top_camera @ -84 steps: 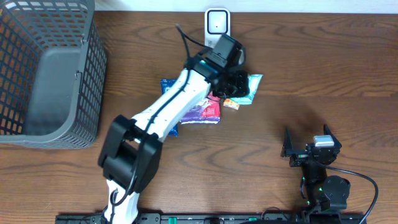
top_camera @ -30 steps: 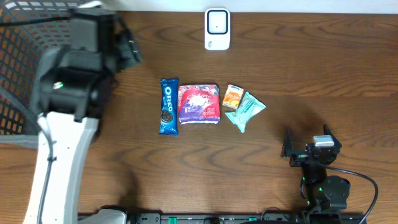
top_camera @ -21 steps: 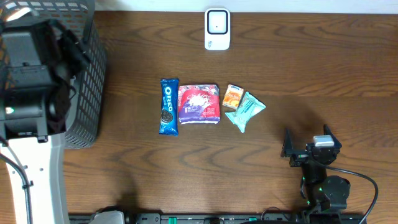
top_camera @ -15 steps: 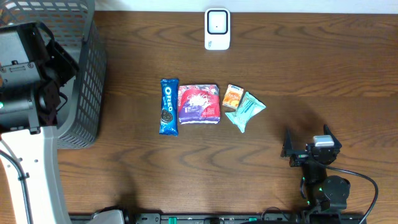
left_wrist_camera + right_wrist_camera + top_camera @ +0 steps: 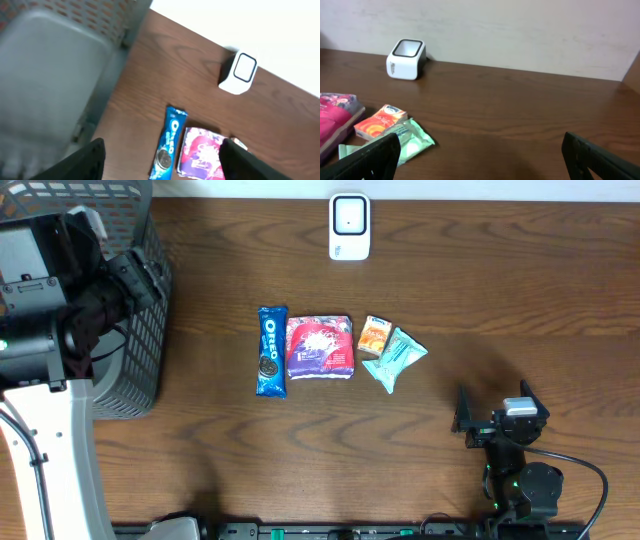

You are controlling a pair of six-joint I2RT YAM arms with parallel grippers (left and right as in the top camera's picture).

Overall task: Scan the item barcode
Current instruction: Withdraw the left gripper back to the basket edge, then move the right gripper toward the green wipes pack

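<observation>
Left pincer (image 5: 162, 156): parted, empty, over grey basket (image 5: 146, 345). Right pincer (image 5: 482, 159): spread wide, empty. Oreo pack (image 5: 271, 351), scanner (image 5: 349, 226): on tabletop (image 5: 500, 300).

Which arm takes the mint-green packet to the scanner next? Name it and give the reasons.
Right, most likely. The right pincer sits open and empty close to the mint-green packet, which its wrist camera sees. The left pincer, also open, hangs far off over the basket.
</observation>
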